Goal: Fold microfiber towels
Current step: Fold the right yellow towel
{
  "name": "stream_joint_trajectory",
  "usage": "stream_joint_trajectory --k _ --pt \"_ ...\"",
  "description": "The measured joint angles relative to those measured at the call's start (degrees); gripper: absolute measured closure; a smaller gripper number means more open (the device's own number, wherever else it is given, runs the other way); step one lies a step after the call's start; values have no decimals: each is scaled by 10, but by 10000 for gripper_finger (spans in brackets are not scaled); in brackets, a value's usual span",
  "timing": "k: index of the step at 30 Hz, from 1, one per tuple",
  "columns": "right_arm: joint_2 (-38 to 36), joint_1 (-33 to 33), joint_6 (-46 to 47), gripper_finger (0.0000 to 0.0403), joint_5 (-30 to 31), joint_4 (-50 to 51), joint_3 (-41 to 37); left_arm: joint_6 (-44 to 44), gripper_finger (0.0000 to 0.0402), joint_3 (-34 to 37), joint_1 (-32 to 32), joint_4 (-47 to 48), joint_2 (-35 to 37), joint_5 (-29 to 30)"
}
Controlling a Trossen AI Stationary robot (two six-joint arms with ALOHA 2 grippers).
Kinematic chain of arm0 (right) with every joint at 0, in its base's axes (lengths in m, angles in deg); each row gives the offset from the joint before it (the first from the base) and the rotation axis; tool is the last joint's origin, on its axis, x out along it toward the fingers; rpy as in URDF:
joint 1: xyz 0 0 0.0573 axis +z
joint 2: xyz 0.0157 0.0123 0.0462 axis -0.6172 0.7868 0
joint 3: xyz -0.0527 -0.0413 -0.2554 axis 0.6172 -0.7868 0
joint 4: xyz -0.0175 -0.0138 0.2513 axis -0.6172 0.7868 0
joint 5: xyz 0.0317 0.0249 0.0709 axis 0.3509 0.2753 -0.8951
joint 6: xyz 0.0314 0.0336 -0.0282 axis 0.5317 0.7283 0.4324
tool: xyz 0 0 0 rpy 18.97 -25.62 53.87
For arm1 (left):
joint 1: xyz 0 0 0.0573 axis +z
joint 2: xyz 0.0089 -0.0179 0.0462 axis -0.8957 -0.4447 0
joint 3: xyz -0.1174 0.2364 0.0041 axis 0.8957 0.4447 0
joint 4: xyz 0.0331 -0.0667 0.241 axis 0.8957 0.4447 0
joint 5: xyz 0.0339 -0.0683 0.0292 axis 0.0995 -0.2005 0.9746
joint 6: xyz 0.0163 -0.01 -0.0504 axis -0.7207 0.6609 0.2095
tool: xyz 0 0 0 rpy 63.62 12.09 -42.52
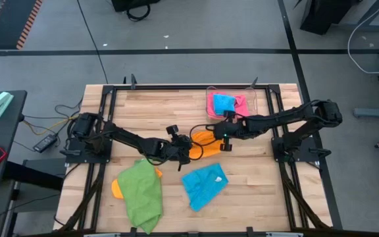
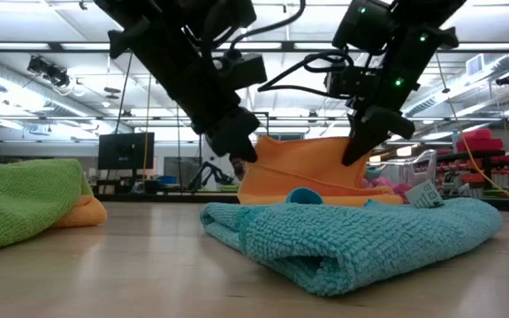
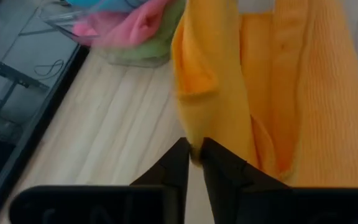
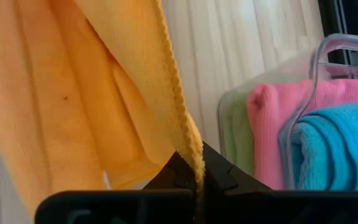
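Nubbly matt cloth orange towel [image 2: 303,172], pale smooth wood table [image 1: 176,105], glossy clear plastic tray [image 4: 328,62].

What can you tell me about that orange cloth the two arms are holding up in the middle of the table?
The orange towel is a soft, ribbed-looking microfiber cloth with a stitched edge. It is lifted and draped near the middle of the wooden table, sagging between two pinch points. The left gripper nips one edge, and the right gripper is shut on another edge. Its lower part looks to rest on the table. It hangs beside a clear tray holding more cloths.
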Motion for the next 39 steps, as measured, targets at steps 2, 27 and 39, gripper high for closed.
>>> stream_joint_trajectory --k 2,27,39 --pt "0 -11 -3 397 -9 -5 0 -2 330 -1 0 13 7 -1" --pt "0 -15 -26 398 -26 -12 0 77 188 0 51 37 14 -259" --pt "0 -3 -32 398 -26 -12 0 39 322 0 49 -41 4 -273"
